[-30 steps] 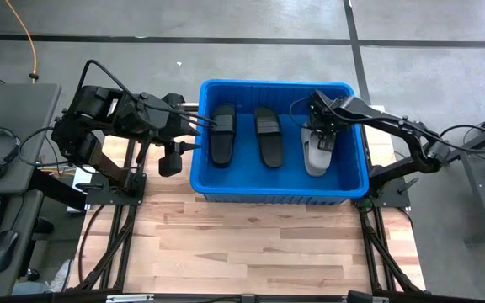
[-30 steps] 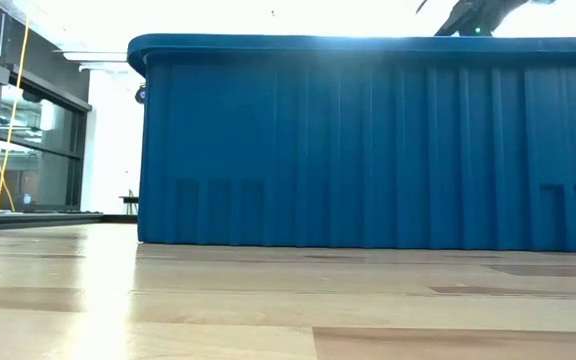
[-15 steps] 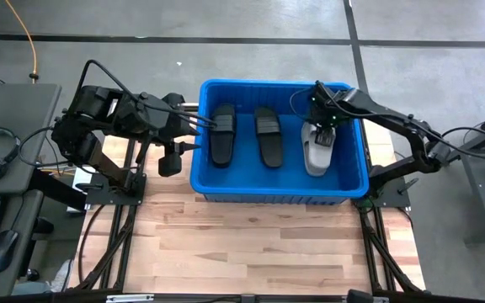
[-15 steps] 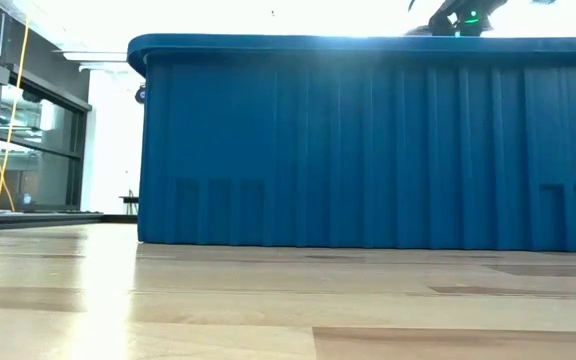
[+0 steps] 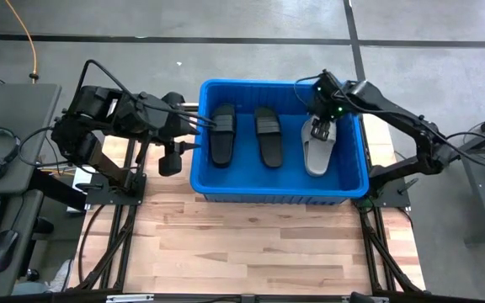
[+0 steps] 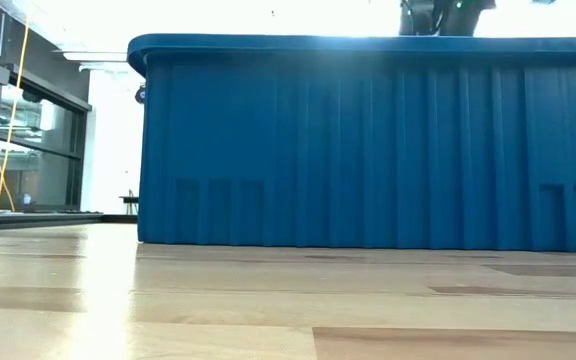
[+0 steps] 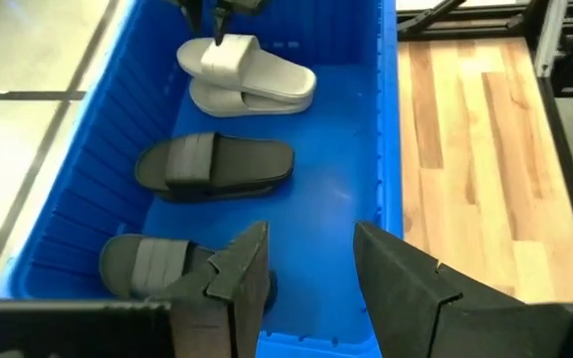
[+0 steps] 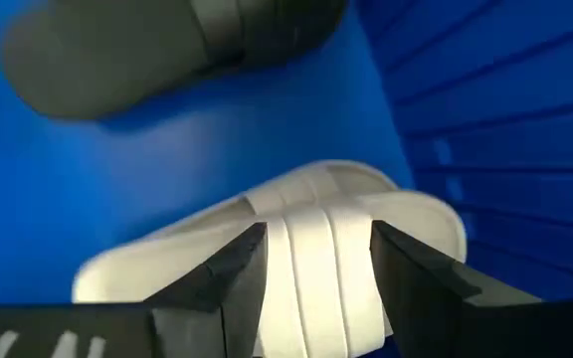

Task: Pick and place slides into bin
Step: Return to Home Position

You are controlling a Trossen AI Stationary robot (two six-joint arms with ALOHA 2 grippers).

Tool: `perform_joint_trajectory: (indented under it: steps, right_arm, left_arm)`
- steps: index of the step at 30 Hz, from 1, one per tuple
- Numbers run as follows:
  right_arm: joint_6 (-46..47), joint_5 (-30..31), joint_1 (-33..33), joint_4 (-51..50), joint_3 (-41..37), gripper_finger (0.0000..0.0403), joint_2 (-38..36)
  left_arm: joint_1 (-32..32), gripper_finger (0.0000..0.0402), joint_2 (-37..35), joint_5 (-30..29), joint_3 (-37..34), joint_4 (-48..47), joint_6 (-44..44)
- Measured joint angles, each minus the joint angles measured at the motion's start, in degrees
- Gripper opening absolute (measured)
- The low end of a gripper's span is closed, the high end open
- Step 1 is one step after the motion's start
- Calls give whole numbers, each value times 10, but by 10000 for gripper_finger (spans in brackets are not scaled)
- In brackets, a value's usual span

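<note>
Wooden tabletop (image 5: 268, 236) bears only the blue bin (image 5: 276, 192), and every slide in view lies inside it: black slides (image 5: 223, 135) at left and centre, light grey slides (image 5: 317, 156) stacked at right. The right gripper (image 5: 322, 128) hangs over the grey stack, fingers apart and empty. The left gripper (image 7: 311, 268) sits at the bin's left rim, also spread. Loading looks finished, with only clearing the arms apparently left.

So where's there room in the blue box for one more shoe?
Free: the blue floor along the front wall of the bin, past the ends of the black slides and grey slides, and the wooden table in front. Crowded: the right end, where the right gripper hangs over the grey slides, and the left rim, by the left gripper.
</note>
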Motion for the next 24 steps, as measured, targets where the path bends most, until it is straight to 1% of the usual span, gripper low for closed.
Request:
perform_joint_trajectory:
  steps: [2,4,6,9,11,13,16,19,24]
  right_arm:
    - [12,-15,0,-3,17,170,-7]
    - [34,-48,0,0,38,170,-21]
    - [69,-96,0,23,62,170,-37]
    - [136,-181,0,101,95,169,-65]
    - [181,-234,0,170,115,169,-88]
    - [222,-280,0,234,132,169,-115]
    - [281,-340,0,315,147,167,-156]
    - [320,-377,0,368,150,159,-201]
    - [343,-389,0,407,146,133,-269]
  left_arm:
    - [0,138,-2,-13,0,1,0]
    - [0,138,-6,-25,0,10,0]
    - [1,138,-12,-38,0,37,9]
    - [11,138,-30,-55,0,105,37]
    - [31,138,-46,-44,0,153,41]
    - [54,138,-64,-18,0,184,36]
    - [85,138,-99,12,0,203,21]
    - [95,138,-138,19,0,204,7]
    - [94,137,-200,15,0,204,-10]
